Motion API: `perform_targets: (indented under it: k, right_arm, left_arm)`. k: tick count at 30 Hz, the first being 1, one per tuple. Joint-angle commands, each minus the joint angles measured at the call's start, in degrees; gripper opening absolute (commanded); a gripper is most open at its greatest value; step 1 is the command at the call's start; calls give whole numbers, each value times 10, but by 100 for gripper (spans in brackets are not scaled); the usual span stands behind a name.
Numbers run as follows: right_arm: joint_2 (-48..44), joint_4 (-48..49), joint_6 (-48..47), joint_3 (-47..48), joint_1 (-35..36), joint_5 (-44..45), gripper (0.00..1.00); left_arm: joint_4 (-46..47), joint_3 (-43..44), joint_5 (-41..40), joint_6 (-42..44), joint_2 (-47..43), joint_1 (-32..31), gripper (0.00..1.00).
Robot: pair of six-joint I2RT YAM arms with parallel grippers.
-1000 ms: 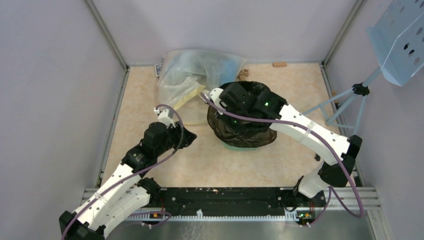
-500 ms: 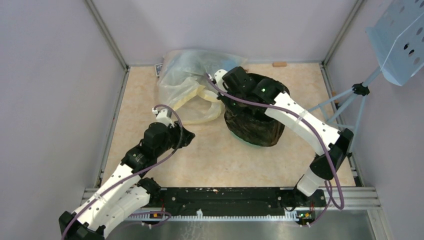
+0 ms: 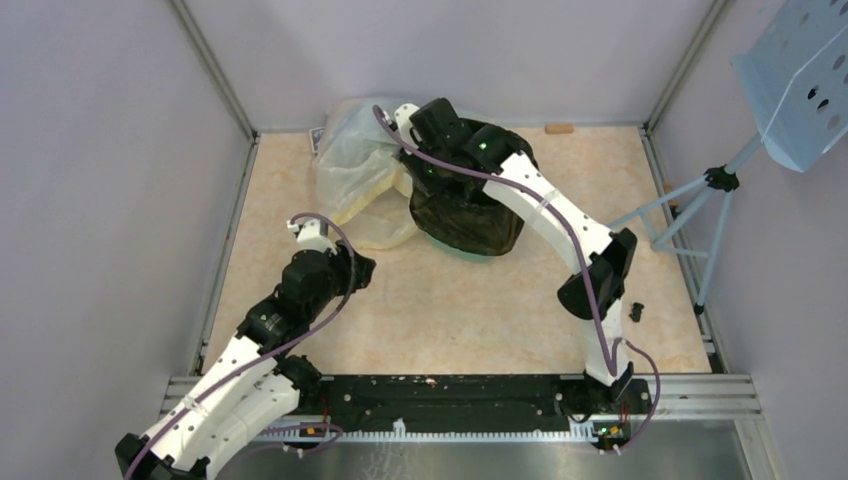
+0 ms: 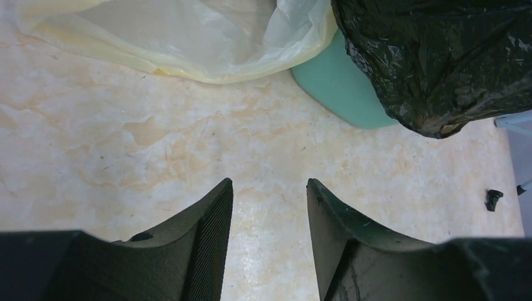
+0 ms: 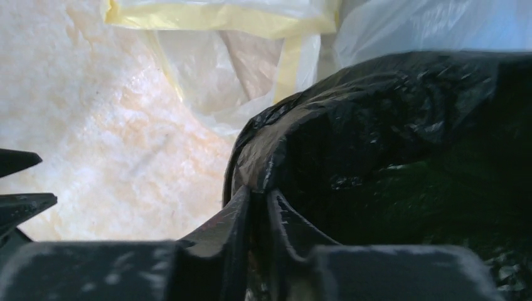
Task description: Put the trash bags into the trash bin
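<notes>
One black trash bag (image 3: 468,212) is draped over one mint-green trash bin (image 4: 339,88) near the table's far edge, beside one translucent bag (image 3: 352,172). Its rim is pinched by the right gripper (image 5: 260,195). The left gripper (image 4: 268,185) is half open and empty.

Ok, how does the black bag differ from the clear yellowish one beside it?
The black bag is opaque and glossy; the clear bag is translucent with yellowish edges. The black bag is draped over the green bin; the clear bag lies on the table beside it. The right gripper pinches the black bag's rim; no gripper holds the clear bag. Both are thin, crinkled plastic.
</notes>
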Motion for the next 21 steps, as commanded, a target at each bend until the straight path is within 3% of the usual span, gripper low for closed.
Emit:
perform_targets:
  k: [1,3,7,13,21]
  right_arm:
    - [30,11,0,97,-1,-20,32]
    - [36,2,5,115,-1,-18,54]
    - [14,-8,9,123,-1,-1,70]
    - [-84,12,18,55,-1,45,74]
    - [-379,267,49,-354,-2,149,75]
  left_arm:
    - [6,-8,-26,10,-3,2,53]
    - [10,-9,-24,10,0,2,54]
    - [15,-9,-20,15,3,2,55]
    - [35,-4,4,40,4,2,59]
    - [45,10,31,67,-9,2,71]
